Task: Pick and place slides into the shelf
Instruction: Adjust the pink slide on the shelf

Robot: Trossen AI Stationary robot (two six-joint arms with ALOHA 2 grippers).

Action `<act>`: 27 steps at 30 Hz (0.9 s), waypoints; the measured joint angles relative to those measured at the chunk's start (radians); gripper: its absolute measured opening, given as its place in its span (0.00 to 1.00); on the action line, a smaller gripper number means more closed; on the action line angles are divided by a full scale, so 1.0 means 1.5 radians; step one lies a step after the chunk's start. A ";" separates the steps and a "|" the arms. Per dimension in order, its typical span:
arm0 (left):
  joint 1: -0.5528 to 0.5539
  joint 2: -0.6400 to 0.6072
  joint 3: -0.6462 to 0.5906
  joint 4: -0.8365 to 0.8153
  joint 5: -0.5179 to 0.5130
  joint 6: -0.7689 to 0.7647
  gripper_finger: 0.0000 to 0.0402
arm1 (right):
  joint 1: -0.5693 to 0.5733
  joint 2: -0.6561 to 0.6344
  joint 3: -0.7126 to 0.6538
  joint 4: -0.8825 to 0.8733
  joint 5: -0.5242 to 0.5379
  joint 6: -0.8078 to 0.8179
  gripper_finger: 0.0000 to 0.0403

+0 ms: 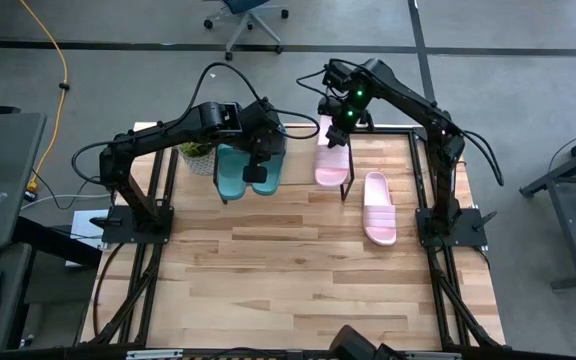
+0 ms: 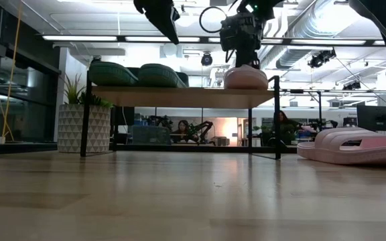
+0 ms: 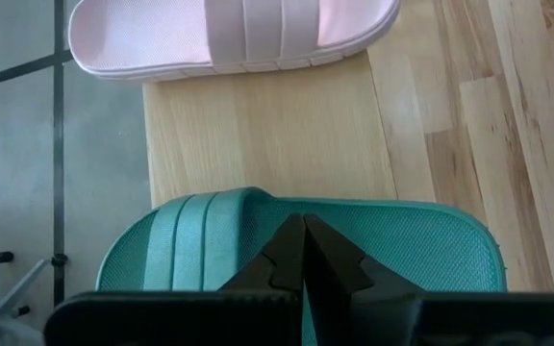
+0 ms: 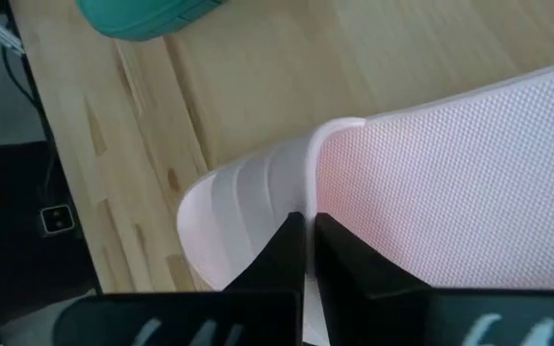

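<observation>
Two dark teal slides (image 1: 230,170) (image 2: 136,74) lie side by side on their soles on the left part of the shelf (image 1: 299,163) (image 2: 179,96). My left gripper (image 1: 259,176) (image 3: 303,240) hangs shut above them, clear of them in the low view (image 2: 172,37). One pale pink slide (image 1: 330,165) (image 2: 245,77) lies on the shelf's right part, and my right gripper (image 1: 339,133) (image 4: 308,240) is shut on it from above. The second pink slide (image 1: 379,207) (image 2: 354,144) lies sole down on the tabletop, right of the shelf. My right gripper pinches the pink slide's strap at its open edge (image 4: 308,163), one finger (image 4: 282,245) on the ribbed outer side, the other (image 4: 339,245) on the footbed side. The fingers point down from above. The slide lies sole down on the shelf plank (image 4: 258,86).
A potted plant in a patterned white pot (image 1: 199,155) (image 2: 84,127) stands by the shelf's left end. Bare shelf plank (image 3: 267,125) shows between the teal and pink slides. The near half of the tabletop (image 1: 288,280) is bare wood. People sit in the room beyond.
</observation>
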 joint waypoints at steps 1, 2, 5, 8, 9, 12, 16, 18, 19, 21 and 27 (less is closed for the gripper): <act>0.000 0.000 0.000 0.000 0.000 0.000 0.00 | 0.000 0.000 0.000 0.000 -0.001 -0.001 0.00; 0.000 0.000 0.000 0.000 0.000 0.000 0.00 | 0.001 0.000 0.000 0.000 -0.003 -0.002 0.00; 0.000 0.000 0.000 -0.001 0.000 0.000 0.00 | 0.001 0.000 0.000 -0.001 -0.028 -0.002 0.00; 0.000 0.000 0.000 -0.004 0.000 -0.001 0.00 | 0.001 0.000 0.000 -0.001 -0.033 -0.001 0.00; 0.000 0.000 0.000 -0.005 0.000 -0.001 0.00 | 0.001 0.000 0.000 -0.001 -0.033 -0.001 0.00; 0.000 0.000 0.000 -0.009 0.000 -0.001 0.00 | 0.001 0.000 0.000 -0.001 -0.032 0.003 0.00; 0.000 0.000 0.000 -0.010 0.000 -0.001 0.00 | 0.001 -0.001 0.000 -0.001 -0.032 0.003 0.00; 0.000 0.000 0.000 -0.011 0.000 -0.001 0.00 | 0.001 -0.001 0.000 -0.001 -0.031 0.004 0.00; 0.000 0.000 0.000 -0.011 0.000 -0.002 0.00 | 0.001 -0.001 0.000 -0.001 -0.031 0.004 0.00; 0.000 0.000 0.000 -0.011 0.000 -0.002 0.00 | 0.001 -0.001 0.000 -0.001 -0.031 0.004 0.00; 0.000 0.000 0.000 -0.013 0.000 -0.002 0.00 | 0.001 -0.001 0.000 -0.001 -0.031 -0.002 0.04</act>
